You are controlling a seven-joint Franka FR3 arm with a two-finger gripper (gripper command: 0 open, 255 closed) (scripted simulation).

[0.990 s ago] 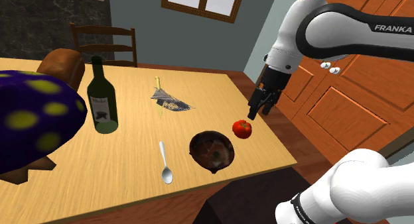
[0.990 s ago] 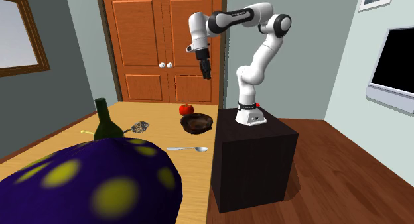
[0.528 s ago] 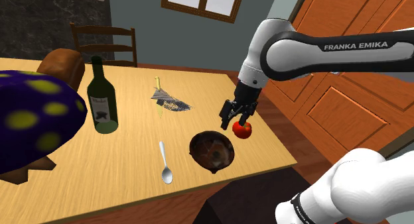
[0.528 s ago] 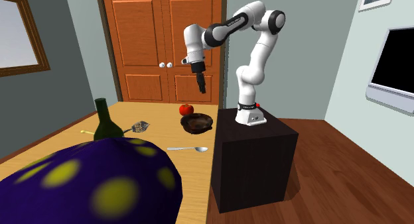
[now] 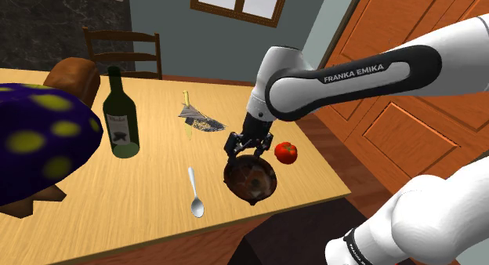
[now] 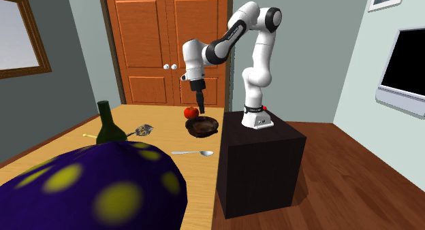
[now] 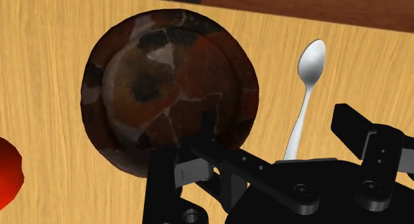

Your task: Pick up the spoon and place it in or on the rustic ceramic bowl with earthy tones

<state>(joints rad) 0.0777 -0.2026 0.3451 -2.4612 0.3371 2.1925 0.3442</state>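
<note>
Since the frame half a second earlier, the hand (image 5: 251,149) has moved from beside the tomato (image 5: 286,152) to a position over the bowl (image 5: 251,179), and the arm now reaches further across the surface (image 5: 117,220).

1. Hand: its two black fingers stand wide apart and grip nothing. In the second exterior view the hand (image 6: 201,107) hangs above the bowl (image 6: 202,126) without touching it. In the wrist view the hand (image 7: 275,120) sits over the bowl's rim at its lower edge.
2. Bowl (image 7: 169,90): a round dish mottled dark brown and rust, upright on the surface, with nothing in it.
3. Spoon (image 5: 193,193): a silver spoon lying flat on the surface just beside the bowl, on the shoulder view's left of it, not touching it. In the wrist view the spoon (image 7: 305,103) shows in the gap between the fingers, untouched.
4. Tomato (image 6: 191,112): near the bowl, on the side opposite the spoon.
5. Wine bottle (image 5: 121,118): upright, well apart from the bowl, beyond the spoon.
</note>
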